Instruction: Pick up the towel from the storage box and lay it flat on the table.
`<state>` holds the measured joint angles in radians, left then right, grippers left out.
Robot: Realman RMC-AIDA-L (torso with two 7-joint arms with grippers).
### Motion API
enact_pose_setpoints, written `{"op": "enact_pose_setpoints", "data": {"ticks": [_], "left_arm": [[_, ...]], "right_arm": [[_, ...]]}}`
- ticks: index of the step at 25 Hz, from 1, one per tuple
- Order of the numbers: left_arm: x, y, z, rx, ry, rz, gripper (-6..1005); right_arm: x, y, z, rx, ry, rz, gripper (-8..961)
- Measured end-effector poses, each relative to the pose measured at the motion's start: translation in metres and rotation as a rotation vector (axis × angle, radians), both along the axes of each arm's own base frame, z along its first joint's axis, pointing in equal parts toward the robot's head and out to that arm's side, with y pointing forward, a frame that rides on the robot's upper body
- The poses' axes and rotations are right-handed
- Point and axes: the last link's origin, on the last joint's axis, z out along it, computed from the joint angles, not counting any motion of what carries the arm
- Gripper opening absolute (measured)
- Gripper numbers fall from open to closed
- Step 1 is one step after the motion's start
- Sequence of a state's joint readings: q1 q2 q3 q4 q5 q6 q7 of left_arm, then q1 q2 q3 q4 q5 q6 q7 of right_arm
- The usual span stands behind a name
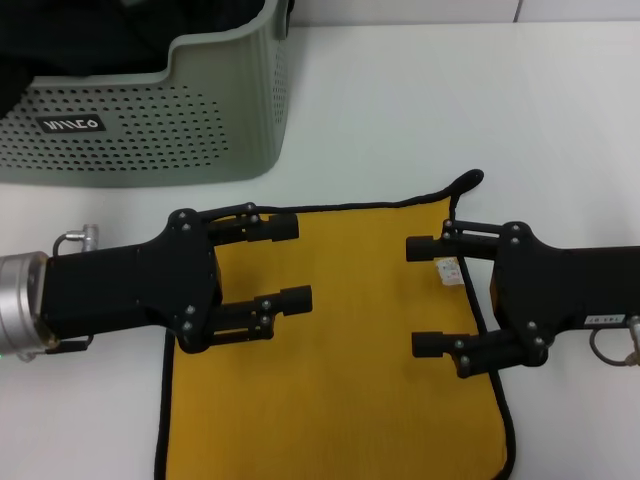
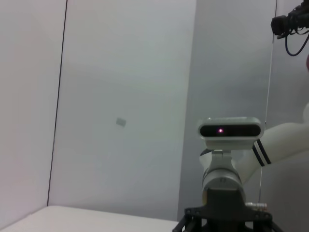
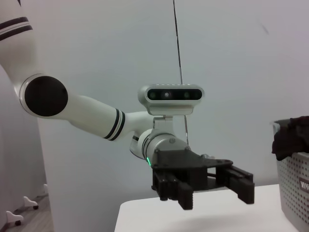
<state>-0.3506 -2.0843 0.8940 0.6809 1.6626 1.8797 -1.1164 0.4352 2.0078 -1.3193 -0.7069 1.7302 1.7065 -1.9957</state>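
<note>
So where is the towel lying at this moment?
In the head view the towel lies flat, yellow side up, on the white table, just in front of the storage box, beneath the open left gripper and right gripper.

Clearance: bare table (image 1: 420, 110) beyond both grippers' fingertips. Obstruction: storage box (image 1: 160, 130), far side of left gripper (image 1: 285, 262). Open gap between left gripper and right gripper (image 1: 425, 295).

Matt cloth towel (image 1: 340, 380), perforated plastic storage box (image 1: 190, 130)
</note>
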Motion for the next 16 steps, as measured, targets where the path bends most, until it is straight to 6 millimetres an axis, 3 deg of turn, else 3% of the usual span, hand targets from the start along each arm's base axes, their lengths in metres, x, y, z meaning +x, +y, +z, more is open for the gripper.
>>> {"op": "enact_pose_setpoints", "data": {"ticks": [16], "left_arm": [[0.0061, 0.0039, 0.0048, 0.036, -0.048, -0.009, 670]], "right_arm": [[-0.0013, 0.0077, -0.0036, 0.024, -0.032, -0.005, 869]]}}
